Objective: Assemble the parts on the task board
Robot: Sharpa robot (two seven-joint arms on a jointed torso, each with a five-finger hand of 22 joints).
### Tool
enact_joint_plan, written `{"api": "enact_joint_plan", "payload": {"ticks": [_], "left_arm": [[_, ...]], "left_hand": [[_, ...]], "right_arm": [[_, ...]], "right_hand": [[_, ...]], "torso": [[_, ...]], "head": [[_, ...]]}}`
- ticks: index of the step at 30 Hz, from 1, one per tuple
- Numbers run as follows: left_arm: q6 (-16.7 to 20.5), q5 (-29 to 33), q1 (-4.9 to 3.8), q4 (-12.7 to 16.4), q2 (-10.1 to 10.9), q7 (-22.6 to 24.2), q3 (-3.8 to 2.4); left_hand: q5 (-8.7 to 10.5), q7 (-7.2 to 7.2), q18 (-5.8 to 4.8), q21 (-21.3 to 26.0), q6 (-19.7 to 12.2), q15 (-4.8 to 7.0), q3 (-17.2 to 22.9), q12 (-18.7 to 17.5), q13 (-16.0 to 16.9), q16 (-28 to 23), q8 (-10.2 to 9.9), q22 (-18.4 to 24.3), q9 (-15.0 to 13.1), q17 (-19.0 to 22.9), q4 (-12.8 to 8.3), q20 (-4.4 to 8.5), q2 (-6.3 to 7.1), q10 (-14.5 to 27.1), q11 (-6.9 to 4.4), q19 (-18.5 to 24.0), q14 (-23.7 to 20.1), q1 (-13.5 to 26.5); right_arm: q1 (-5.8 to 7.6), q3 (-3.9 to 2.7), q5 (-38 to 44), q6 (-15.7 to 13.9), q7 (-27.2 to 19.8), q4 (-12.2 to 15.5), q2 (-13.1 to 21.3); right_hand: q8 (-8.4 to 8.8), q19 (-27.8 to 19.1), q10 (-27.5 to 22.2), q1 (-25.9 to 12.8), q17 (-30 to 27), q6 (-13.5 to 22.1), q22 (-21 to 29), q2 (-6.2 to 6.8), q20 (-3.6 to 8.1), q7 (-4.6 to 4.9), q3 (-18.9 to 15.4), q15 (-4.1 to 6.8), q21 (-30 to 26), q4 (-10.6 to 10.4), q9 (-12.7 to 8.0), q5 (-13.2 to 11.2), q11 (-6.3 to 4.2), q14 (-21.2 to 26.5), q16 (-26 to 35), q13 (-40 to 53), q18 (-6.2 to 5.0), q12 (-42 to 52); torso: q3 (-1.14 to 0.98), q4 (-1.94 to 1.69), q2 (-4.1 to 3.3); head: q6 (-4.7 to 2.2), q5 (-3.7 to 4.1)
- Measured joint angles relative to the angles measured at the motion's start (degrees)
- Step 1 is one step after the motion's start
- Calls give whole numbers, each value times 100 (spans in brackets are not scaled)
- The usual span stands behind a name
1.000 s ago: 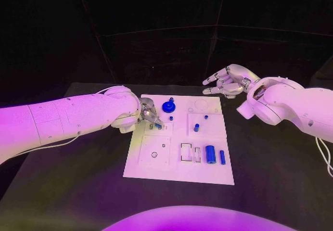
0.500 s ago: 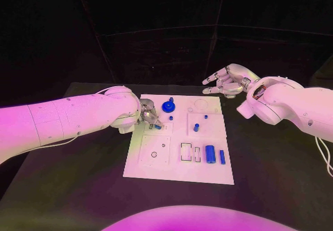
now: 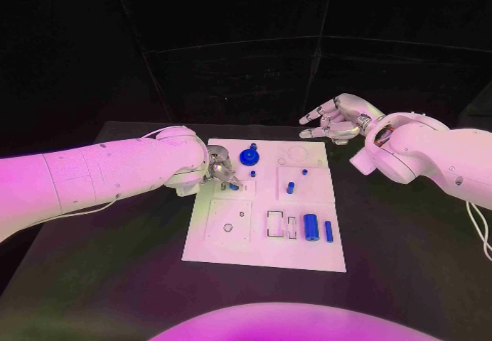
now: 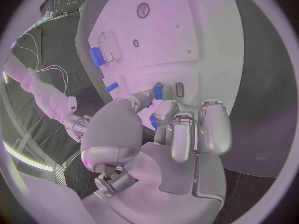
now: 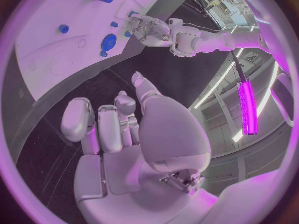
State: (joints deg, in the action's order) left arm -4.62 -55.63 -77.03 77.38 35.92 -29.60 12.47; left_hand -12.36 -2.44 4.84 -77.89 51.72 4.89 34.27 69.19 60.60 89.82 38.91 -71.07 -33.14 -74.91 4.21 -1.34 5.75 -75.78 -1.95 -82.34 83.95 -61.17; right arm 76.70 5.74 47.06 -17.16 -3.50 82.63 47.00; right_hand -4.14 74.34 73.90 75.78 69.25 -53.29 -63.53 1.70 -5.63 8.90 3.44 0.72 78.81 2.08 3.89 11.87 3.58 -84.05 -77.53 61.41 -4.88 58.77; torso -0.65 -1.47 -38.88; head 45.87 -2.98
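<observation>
Clearly I'm mid-task: my left hand (image 3: 217, 170) pinches a small blue peg (image 4: 157, 91) over the board (image 3: 236, 249)'s left side, while loose blue cylinders (image 3: 311, 228) still lie unplaced; my right hand (image 3: 336, 119) hovers empty, fingers apart.

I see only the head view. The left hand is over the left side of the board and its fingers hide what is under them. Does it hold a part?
Observer: Yes, it seems so. In the left wrist view the left hand pinches a small blue part between the thumb and a finger.
Operator: Is there any opening near that part?
Observer: A small rectangular slot in the task board lies right beside it, with nothing in it.
Operator: And the right hand, is something inside it?
Observer: No. In the right wrist view the right hand has a bare palm and its fingers are apart, above the dark table beside the board.
</observation>
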Motion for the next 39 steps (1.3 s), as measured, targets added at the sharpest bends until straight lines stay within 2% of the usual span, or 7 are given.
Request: {"api": "enact_joint_plan", "payload": {"ticks": [6,9,16,26,35,39], "left_arm": [[-6,-12,0,-39,-34,-6,0],[-14,-15,0,-66,-57,-7,1],[-50,-19,0,-119,-99,-11,1],[-90,-31,4,-162,-152,-25,5],[-135,-33,12,-195,-178,-32,10],[-149,-33,16,-220,-189,-32,13]], "left_hand": [[0,61,-1,-23,82,2,239,76,72,0,23,-41,-15,0,-292,21,77,-62,-39,-21,2,316],[0,80,0,-23,107,21,275,112,118,0,23,-59,-18,0,-328,31,59,-81,-41,-30,21,374],[0,99,-1,-50,142,43,237,167,192,0,40,-89,-32,0,-290,39,55,-124,-45,-39,0,426],[1,143,0,-77,228,62,142,261,321,0,65,-160,-33,0,-197,74,-23,-214,-93,-75,19,598],[0,151,-1,-98,277,83,94,298,376,0,86,-182,-29,0,-148,74,-7,-255,-93,-75,-1,679],[-1,169,0,-98,336,83,-9,322,391,0,86,-196,-34,0,-50,93,0,-274,-112,-93,-1,816]], "right_arm": [[0,0,0,0,0,0,0],[0,0,0,0,0,1,-1],[0,0,0,1,1,3,-6],[0,0,0,2,2,3,-10],[0,0,0,3,4,3,-10],[0,0,0,3,4,6,-10]], "right_hand": [[0,0,0,0,-6,0,0,0,0,0,0,0,0,0,0,22,0,0,29,-18,0,0],[0,0,0,0,-8,0,0,0,0,0,0,0,0,0,0,26,0,0,31,-19,0,0],[0,0,0,0,-8,0,0,0,0,0,0,0,0,0,0,26,0,0,31,-19,0,0],[0,0,0,0,-7,0,4,0,0,0,0,0,0,0,0,26,0,0,31,-18,0,0],[0,0,0,-23,-7,0,4,-24,0,0,-15,0,0,-15,0,26,0,0,31,-25,0,0],[0,0,-2,-23,-7,0,12,-23,0,0,-15,0,0,-15,0,26,2,0,31,-29,0,-22]], "torso": [[-2,1,-3],[-2,1,-3],[-1,1,-2],[0,1,-2],[1,1,-2],[1,0,-2]], "head": [[3,-1],[11,4],[12,12],[9,25],[19,31],[19,36]]}}
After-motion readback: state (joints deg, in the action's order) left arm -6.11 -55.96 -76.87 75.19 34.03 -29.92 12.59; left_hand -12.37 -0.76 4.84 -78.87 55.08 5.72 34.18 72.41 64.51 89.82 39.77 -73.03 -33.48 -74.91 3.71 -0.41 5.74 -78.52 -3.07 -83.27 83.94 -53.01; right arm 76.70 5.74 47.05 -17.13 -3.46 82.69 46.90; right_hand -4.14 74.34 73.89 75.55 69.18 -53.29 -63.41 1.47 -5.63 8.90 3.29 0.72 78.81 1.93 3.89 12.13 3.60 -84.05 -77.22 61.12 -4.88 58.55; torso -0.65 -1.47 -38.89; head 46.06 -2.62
